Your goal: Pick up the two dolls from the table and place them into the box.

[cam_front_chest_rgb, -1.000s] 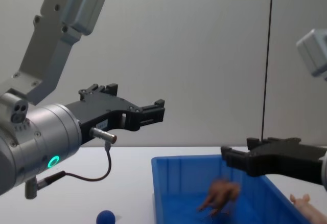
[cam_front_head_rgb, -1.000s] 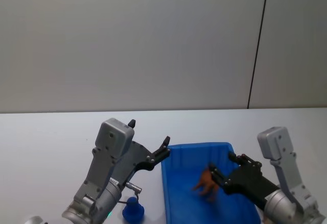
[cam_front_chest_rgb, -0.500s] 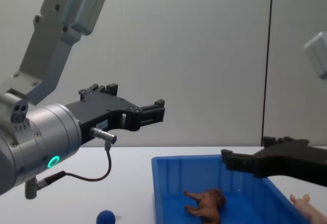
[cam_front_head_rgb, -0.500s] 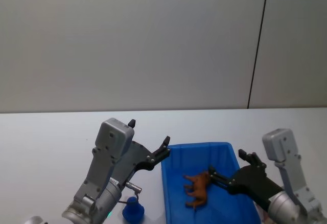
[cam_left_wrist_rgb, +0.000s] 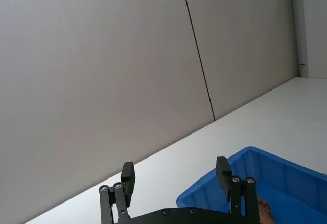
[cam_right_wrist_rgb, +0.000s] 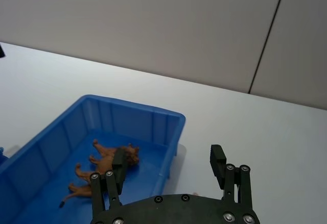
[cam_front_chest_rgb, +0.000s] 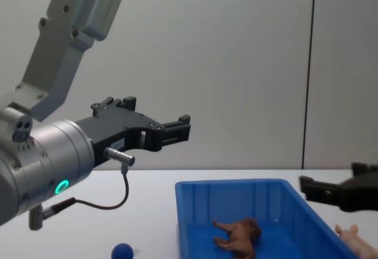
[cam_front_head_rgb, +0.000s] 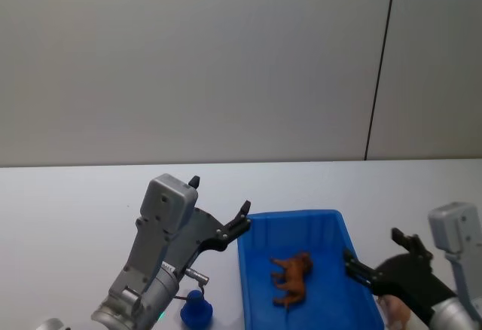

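The brown doll [cam_front_head_rgb: 293, 278] lies on its side on the floor of the blue box [cam_front_head_rgb: 294, 215]; it also shows in the chest view [cam_front_chest_rgb: 238, 236] and the right wrist view [cam_right_wrist_rgb: 103, 165]. My right gripper [cam_front_head_rgb: 371, 245] is open and empty, hovering just past the box's right wall [cam_right_wrist_rgb: 132, 113], above the table. Below it, on the table right of the box, lies the pale pink doll [cam_front_chest_rgb: 355, 239], partly cut off by the picture's edge. My left gripper [cam_front_head_rgb: 220, 195] hangs open and empty in the air left of the box [cam_front_chest_rgb: 236, 184].
A small dark-blue object with a round knob on top sits on the white table [cam_front_head_rgb: 75, 202] left of the box, under my left arm. A grey wall with a dark vertical seam stands behind the table.
The brown doll dropped from my right gripper and came to rest in the box. My right gripper then drew back to the right, off the box. The left arm stayed still.
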